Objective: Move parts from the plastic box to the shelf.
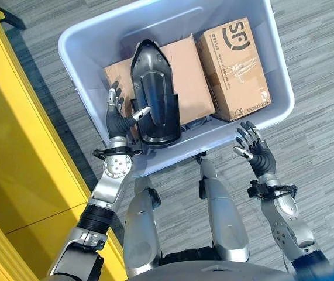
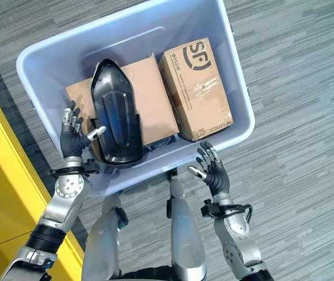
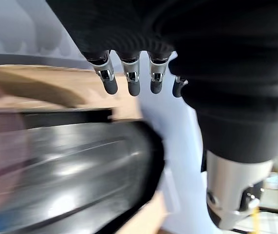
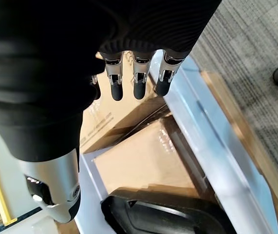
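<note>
plastic box (image 1: 79, 55): 2 cardboard boxes (image 2: 197, 88), 1 black shell part (image 1: 153, 93) | left hand (image 1: 117, 117), right hand (image 1: 254, 147) both spread, empty | grey carpet (image 1: 319, 70), yellow shelf (image 1: 14, 152)

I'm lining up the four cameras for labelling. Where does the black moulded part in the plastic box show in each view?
Left eye view: black moulded part, centre, on the flat cardboard box, by the left hand.
Right eye view: left of centre.
Left wrist view: the glossy dark mass past the fingers.
Right wrist view: bottom edge.
Shared landmark: the plastic box wall.
</note>
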Tool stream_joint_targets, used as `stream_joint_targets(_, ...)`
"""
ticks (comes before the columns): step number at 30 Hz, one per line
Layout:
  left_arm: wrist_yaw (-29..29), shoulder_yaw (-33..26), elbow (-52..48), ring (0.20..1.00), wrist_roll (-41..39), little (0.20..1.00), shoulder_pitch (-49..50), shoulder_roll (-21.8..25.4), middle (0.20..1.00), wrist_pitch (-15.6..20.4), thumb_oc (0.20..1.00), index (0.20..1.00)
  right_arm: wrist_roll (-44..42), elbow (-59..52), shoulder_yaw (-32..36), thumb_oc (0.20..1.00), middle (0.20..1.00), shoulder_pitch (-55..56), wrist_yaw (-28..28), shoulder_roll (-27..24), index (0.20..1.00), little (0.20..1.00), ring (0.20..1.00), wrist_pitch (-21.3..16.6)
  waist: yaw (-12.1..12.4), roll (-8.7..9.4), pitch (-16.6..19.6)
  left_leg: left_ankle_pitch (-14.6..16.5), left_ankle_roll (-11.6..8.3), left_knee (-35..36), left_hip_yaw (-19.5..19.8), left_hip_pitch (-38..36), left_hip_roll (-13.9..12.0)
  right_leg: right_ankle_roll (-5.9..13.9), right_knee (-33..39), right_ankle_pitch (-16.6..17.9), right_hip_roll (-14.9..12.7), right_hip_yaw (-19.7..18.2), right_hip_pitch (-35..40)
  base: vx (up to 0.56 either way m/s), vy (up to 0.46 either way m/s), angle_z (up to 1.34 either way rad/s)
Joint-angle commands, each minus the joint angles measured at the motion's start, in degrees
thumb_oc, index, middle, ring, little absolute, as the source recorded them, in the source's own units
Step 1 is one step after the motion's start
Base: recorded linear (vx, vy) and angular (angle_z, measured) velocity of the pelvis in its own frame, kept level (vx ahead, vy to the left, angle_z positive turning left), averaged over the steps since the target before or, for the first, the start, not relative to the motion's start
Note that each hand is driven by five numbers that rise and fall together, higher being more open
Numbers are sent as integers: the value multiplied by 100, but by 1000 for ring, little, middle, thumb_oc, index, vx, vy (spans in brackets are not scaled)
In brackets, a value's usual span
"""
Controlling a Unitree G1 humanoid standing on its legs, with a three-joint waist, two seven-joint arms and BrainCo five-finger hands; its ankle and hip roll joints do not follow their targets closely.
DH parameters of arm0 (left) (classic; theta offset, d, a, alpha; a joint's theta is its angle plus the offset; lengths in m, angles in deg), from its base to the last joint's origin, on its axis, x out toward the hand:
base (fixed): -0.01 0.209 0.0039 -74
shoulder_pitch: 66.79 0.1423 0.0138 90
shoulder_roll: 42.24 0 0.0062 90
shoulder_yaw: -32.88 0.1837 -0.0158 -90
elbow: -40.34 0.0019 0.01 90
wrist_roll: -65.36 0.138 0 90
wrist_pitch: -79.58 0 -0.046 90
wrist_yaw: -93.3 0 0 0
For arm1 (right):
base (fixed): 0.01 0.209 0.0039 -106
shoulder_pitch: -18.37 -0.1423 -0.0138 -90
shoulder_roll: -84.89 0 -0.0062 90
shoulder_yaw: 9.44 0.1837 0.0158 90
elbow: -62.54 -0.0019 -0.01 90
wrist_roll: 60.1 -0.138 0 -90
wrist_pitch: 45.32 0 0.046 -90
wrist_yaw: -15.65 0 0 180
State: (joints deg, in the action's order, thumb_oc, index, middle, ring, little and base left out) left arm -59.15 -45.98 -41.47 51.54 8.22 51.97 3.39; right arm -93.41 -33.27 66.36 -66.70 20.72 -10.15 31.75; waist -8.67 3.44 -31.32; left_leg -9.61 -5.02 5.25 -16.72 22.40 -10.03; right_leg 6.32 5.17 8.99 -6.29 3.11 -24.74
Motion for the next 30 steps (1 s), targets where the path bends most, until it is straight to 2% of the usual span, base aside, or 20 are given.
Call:
stream_joint_targets(1, 152, -285, 115, 1000, 318, 1000, -105, 187, 1000, 109, 1000, 1000, 130, -445, 170, 1000, 1000, 256, 61, -4, 1000, 1000, 1000, -301, -39, 260, 156, 209, -425, -53, 138, -642, -385, 527, -238, -22, -365, 181, -22, 0, 0, 0)
stream_joint_targets(9, 253, -364, 584, 1000, 278, 1000, -47, 144, 1000, 28, 1000, 1000, 136, -402, 149, 1000, 1000, 246, 125, -13, 1000, 1000, 1000, -323, -31, 267, 154, 193, -419, -51, 134, -589, -378, 514, -243, -22, -362, 170, -87, 0, 0, 0)
stream_joint_targets(14, 388, -443, 936, 1000, -173, 1000, -133, -35, 1000, 98, 1000, 1000, 126, -398, 87, 1000, 1000, 235, 192, -33, 1000, 1000, 1000, -316, -42, 304, 153, 178, -414, -54, 145, -518, -363, 507, -250, -9, -351, 187, -153, 0, 0, 0)
stream_joint_targets(21, 487, -440, 1186, 1000, -104, 1000, -218, -19, 1000, 22, 1000, 1000, 102, -399, 44, 1000, 1000, 215, 225, -61, 1000, 1000, 1000, -328, -65, 342, 152, 168, -418, -43, 172, -427, -372, 503, -261, -11, -339, 203, -237, 0, 0, 0)
stream_joint_targets(23, 531, -349, 1370, 1000, -21, 1000, -388, -8, 1000, -23, 1000, 1000, 61, -387, 14, 1000, 1000, 216, 226, -52, 1000, 1000, 1000, -347, -86, 358, 152, 161, -421, -41, 173, -412, -381, 501, -272, -12, -331, 203, -270, 0, 0, 0)
stream_joint_targets(25, 550, -240, 1937, 1000, -262, 1000, -752, -122, 1000, -35, 1000, 1000, -6, -365, -78, 1000, 1000, 209, 214, -53, 1000, 1000, 1000, -344, -160, 414, 152, 150, -430, -42, 161, -395, -389, 501, -279, -2, -315, 187, -310, 0, 0, 0)
stream_joint_targets(30, 661, 90, 2878, 1000, 4, 1000, -1613, -19, 1000, -293, 1000, 1000, -104, -414, -232, 1000, 1000, 270, 182, -145, 1000, 1000, 1000, -370, -334, 515, 152, 137, -436, -53, 115, -364, -399, 484, -318, -10, -277, 107, -411, 0, 0, 0)
